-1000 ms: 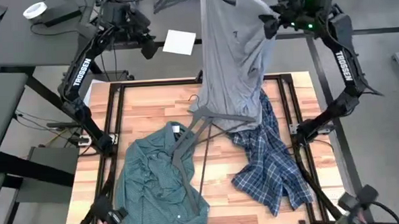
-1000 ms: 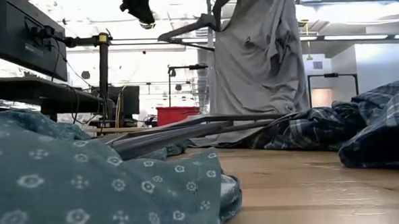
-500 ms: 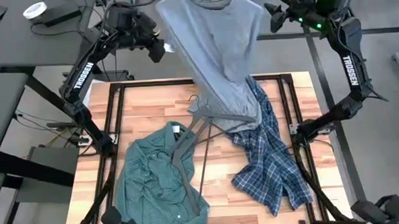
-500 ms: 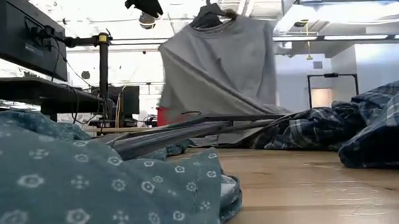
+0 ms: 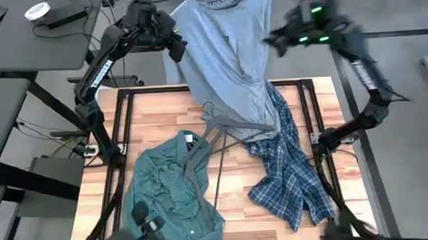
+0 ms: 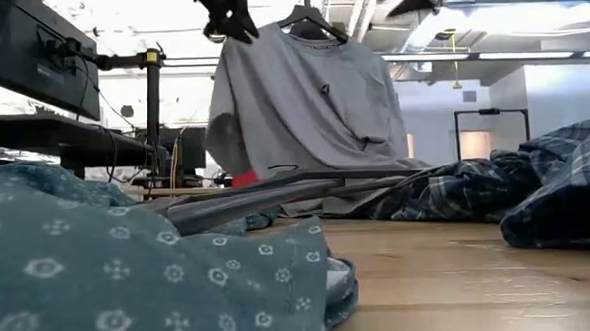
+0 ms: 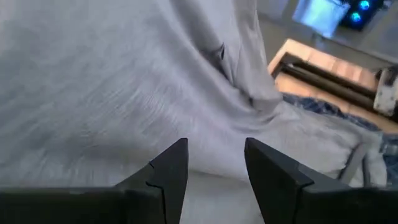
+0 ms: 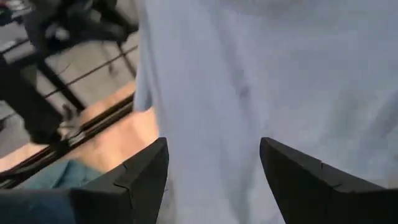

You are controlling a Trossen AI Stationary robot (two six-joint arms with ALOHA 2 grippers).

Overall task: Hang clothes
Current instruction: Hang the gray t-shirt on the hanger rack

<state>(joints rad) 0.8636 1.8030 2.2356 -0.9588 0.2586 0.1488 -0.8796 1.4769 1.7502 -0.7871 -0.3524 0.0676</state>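
the grey tee (image 5: 225, 54) hung on a hanger (image 6: 309, 23), its hem trailing on the tabletop (image 5: 156, 122). both pincers, left (image 5: 173, 48) and right (image 5: 274, 41), stood open beside it. a brush from either could knock it off.

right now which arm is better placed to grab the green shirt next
Left, likely. The green shirt lies on the table's left half, below the left gripper, which is open. The right gripper, also open, hangs over the far right side.

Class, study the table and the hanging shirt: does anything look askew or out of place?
Yes. The grey shirt hangs on a hanger, but its hem drags onto the plaid shirt instead of falling free. The green shirt lies crumpled on the table, with loose hangers lying across it.
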